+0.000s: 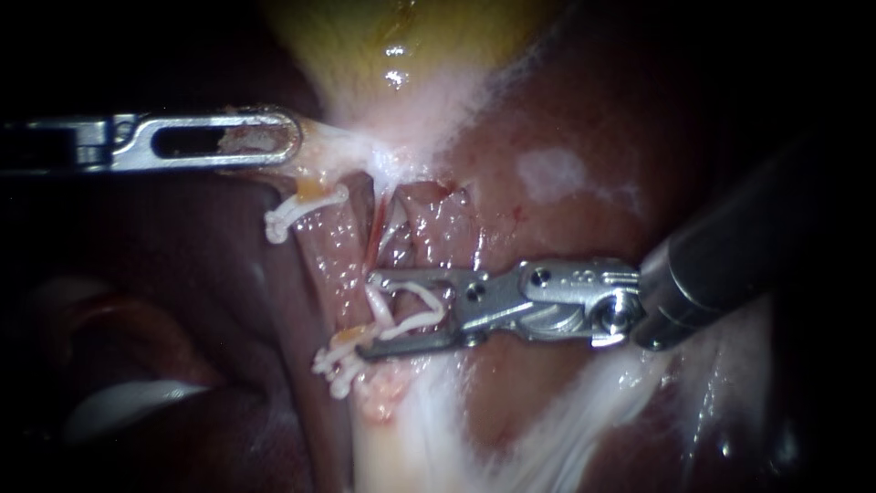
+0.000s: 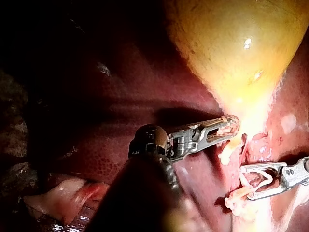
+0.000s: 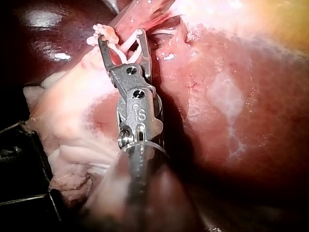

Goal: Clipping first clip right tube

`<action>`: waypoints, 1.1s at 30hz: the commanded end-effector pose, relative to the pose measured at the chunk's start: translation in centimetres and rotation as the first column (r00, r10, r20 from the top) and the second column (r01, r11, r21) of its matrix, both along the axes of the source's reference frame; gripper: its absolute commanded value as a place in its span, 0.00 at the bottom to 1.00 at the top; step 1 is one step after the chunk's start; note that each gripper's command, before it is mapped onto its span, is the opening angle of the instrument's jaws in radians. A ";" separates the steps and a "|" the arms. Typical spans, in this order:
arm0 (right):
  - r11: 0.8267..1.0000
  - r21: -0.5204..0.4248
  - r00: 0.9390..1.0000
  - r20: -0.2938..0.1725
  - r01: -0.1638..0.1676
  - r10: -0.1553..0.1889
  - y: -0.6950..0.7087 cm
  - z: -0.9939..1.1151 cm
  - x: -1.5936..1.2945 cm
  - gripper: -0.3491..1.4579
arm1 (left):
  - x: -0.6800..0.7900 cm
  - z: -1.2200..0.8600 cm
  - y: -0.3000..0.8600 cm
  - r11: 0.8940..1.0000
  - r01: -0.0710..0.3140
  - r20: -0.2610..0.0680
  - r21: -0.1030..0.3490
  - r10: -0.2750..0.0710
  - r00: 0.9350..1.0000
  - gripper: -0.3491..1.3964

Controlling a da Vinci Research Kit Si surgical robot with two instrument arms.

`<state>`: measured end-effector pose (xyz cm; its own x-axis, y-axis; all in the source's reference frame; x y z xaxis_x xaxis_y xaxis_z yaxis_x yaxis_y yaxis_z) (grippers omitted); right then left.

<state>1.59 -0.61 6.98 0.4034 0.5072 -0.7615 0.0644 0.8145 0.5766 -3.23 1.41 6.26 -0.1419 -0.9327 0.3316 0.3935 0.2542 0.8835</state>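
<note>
clip placement is in hand; the right instrument (image 1: 370,312), jaws apart, holds a white clip (image 1: 422,301) astride the right tube (image 1: 376,239); the left instrument (image 1: 285,139) is clamped on the gallbladder (image 1: 365,50) neck; the next move is probably to squeeze until the clip locks across the tube.

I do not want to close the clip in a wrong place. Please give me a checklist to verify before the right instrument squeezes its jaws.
1. Left instrument holds the gallbladder neck taut: ok.
2. Loaded clip held open in the right instrument jaws: ok.
3. Right tube, thin and red, lies inside the clip: cannot tell; it runs behind the upper jaw.
4. Clip tips pass beyond that tube: cannot tell.
5. Lower jaw clear of the lower clip on the left tube: not ok, they look almost touching.
</note>
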 end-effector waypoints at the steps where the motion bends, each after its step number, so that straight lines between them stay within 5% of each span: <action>1: 1.000 0.000 1.000 0.000 0.000 0.000 0.00 0.00 0.00 0.45 | 0.00 0.00 0.00 1.000 0.000 0.001 0.000 0.000 1.000 0.00; 33: 1.000 0.032 1.000 0.007 -0.002 0.002 0.04 0.06 -0.16 0.45 | 0.00 -0.01 0.00 1.000 -0.001 0.001 0.000 0.001 1.000 0.00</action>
<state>1.42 -0.56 7.04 0.4082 0.5319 -0.7420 0.0589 0.7957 0.6028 -3.23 1.41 6.25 -0.1414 -0.9328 0.3316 0.3924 0.2547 0.8838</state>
